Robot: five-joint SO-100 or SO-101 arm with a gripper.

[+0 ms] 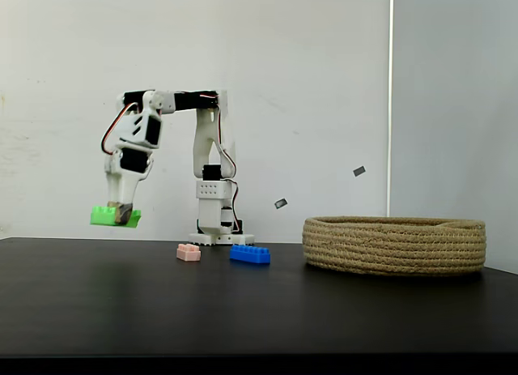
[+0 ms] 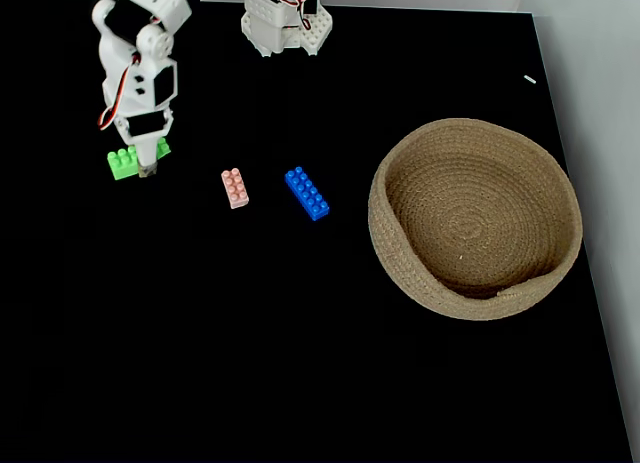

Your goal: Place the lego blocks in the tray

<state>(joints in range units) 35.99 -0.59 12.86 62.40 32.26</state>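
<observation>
From the side-on fixed view, my gripper (image 1: 121, 214) is clamped on the green brick (image 1: 114, 217), holding it clear above the black table (image 1: 243, 302). Below and to the right of the gripper, the pink brick (image 1: 188, 252) and the blue brick (image 1: 249, 254) lie on the table, near each other but apart. The tray (image 1: 394, 245) sits well off to the right of the gripper, past both bricks.

In the fixed view looking down, the gripper (image 2: 149, 163) pinches the green brick (image 2: 130, 161) near the left side. To its right come the pink brick (image 2: 236, 188), then the blue brick (image 2: 307, 193), and further right the tray (image 2: 400, 253), which looks empty inside.

I judge the task barely begun: one brick is picked up, none is delivered, and two more wait on the table.

I can read no brand, label or writing anywhere.
</observation>
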